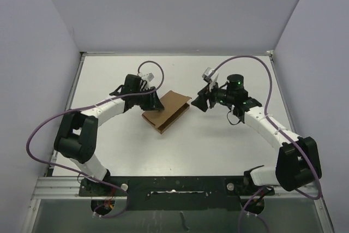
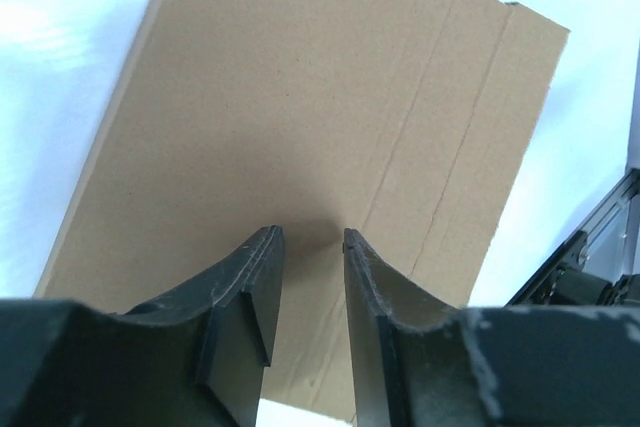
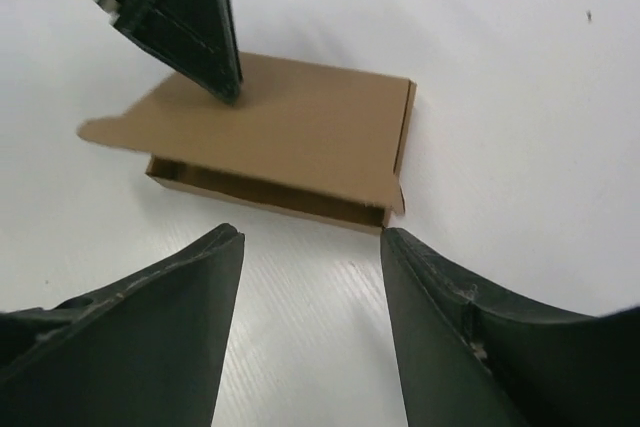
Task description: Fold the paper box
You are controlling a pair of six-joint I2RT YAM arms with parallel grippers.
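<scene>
paper box (image 1: 167,112) of plain brown cardboard lies mid-table (image 1: 218,145), its lid lowered with a gap showing along the near right side. left gripper (image 1: 155,103) rests its tips on the lid's left part, jaws narrowly parted, clasping nothing. right gripper (image 1: 198,103) hovers just right of the box, spread wide, empty.

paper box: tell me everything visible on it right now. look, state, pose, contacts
Plain brown cardboard, flat and rectangular: the paper box is a shallow tray with its lid lowered but not closed, a gap on the side facing the right hand showing the inside. A rounded tab sticks out at one end; parallel creases cross the lid. It lies flat on the white table, skewed to its edges. The left hand seems to press its fingertips on the lid; the right hand is open, clear of it.
</scene>
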